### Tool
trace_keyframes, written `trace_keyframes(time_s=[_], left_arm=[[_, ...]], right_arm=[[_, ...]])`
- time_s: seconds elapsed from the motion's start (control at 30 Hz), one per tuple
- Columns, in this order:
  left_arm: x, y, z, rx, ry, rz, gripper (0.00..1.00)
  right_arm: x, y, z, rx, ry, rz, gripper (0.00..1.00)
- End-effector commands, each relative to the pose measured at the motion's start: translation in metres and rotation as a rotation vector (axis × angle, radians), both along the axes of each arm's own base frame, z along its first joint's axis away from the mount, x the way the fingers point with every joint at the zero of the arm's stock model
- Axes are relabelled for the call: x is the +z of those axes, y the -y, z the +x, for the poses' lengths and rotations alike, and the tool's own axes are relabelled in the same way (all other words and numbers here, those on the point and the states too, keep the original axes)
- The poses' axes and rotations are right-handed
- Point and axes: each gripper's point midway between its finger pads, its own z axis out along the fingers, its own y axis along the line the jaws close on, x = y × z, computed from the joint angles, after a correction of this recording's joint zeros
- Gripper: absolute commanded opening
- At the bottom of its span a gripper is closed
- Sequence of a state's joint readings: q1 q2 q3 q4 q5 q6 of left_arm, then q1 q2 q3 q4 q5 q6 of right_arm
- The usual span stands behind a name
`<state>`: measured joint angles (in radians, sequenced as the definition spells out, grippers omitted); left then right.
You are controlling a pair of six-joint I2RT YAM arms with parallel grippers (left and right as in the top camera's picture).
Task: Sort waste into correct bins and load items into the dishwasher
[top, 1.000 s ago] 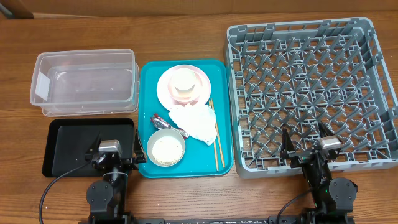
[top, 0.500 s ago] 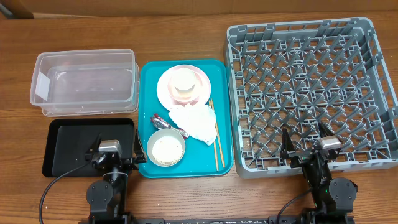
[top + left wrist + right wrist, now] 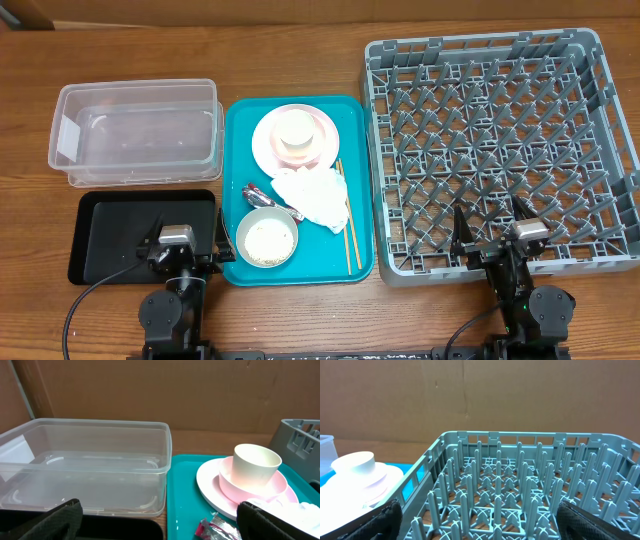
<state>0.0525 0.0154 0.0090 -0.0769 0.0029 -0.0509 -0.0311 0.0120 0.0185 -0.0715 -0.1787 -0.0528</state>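
Lying mid-way along the teal tray (image 3: 236, 120): crumpled napkin (image 3: 315, 195), touching the snack wrapper (image 3: 262, 195) on its left and overlapping the chopsticks (image 3: 349, 240) on its right. Stacked at the far end: pink plate (image 3: 262, 140), pinkish bowl (image 3: 250, 485), white cup (image 3: 296, 133). Placed at the near end: white-grey bowl (image 3: 241, 235) holding rice (image 3: 268, 242). Set left of the tray: clear tub (image 3: 135, 88) far, black tray (image 3: 115, 235) near. Set right: grey rack (image 3: 372, 150). Parked at the near table edge, jaws spread wide and holding nothing: left gripper (image 3: 185, 238) above the black tray's right end, right gripper (image 3: 490, 228) above the rack's near rim.
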Motion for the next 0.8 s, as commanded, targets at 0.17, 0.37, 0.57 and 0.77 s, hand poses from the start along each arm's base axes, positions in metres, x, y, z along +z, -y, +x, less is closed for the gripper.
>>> trace_keyframes(time_s=[0.17,0.37,0.57,0.77], left_arm=[[0.0,0.001,0.0,-0.001,0.01,-0.078,1.0],[0.003,0.006,0.0,-0.03,0.022,-0.096,1.0],[0.021,0.023,-0.015,-0.117,-0.067,-0.113,1.0],[0.066,0.026,-0.038,-0.121,-0.196,-0.137,1.0]], right_arm=[[-0.002,0.0,0.0,-0.001,0.004,0.0,1.0],[-0.002,0.0,0.0,-0.001,0.004,0.0,1.0],[-0.002,0.0,0.0,-0.001,0.004,0.0,1.0],[-0.002,0.0,0.0,-0.001,0.004,0.0,1.0]])
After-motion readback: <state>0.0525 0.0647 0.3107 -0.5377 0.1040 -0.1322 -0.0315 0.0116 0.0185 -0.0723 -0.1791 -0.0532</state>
